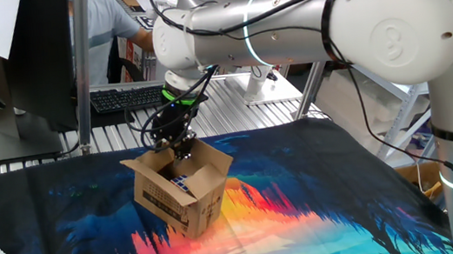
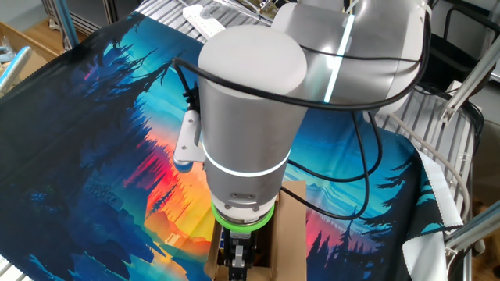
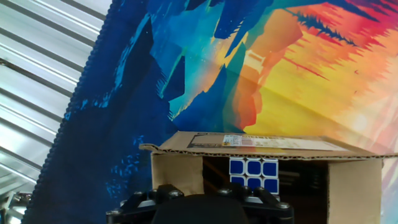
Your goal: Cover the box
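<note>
The pincer [image 3: 205, 208] is seen nearest, its spread impossible to tell, lowered into the box [image 1: 180, 188], which stands open mid-table [image 1: 325, 210]. Each flap should be pushed squarely inward, the cube [image 3: 253, 175] inside left undisturbed.

The small brown corrugated cardboard box [image 1: 180, 188] [image 2: 289, 234] [image 3: 261, 163] was seen upright and open, flaps raised, black print on one long side, placed toward nine o'clock of the cloth's centre, a cube puzzle inside.
</note>
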Available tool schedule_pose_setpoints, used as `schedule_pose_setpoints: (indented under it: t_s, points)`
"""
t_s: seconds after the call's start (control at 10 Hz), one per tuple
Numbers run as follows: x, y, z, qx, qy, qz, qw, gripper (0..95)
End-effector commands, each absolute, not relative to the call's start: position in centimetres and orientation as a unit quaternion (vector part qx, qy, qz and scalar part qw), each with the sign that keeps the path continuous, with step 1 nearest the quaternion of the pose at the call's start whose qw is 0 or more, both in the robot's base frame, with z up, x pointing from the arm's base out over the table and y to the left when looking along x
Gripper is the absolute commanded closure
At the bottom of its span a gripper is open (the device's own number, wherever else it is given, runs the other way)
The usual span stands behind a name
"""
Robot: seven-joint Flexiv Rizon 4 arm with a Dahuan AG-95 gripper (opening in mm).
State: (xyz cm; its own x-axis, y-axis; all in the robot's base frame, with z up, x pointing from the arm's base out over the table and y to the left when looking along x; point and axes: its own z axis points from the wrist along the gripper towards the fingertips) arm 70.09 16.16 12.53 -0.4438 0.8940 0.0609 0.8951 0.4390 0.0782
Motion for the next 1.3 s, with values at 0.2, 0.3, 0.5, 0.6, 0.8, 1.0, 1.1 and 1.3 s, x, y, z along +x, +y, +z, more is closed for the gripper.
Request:
schedule_pose_setpoints:
  t_s: [0.2,0.3,0.5,0.6,0.8,1.0,1.1,1.3]
  points:
    - [70.0,16.1,12.4,-0.53,-0.846,-0.052,0.006,38.0]
    - [70.0,16.1,12.2,-0.533,-0.844,-0.054,0.008,38.0]
    - [70.2,16.3,11.7,-0.538,-0.841,-0.056,0.005,38.0]
    - [70.2,16.3,11.6,-0.538,-0.841,-0.057,0.005,38.0]
    - [70.3,16.3,11.2,-0.539,-0.84,-0.059,0.003,38.0]
    - [70.3,16.3,11.1,-0.543,-0.837,-0.061,0.004,38.0]
    - [70.3,16.3,11.1,-0.543,-0.838,-0.06,0.004,38.0]
    - [70.2,16.3,11.4,-0.541,-0.839,-0.06,0.006,38.0]
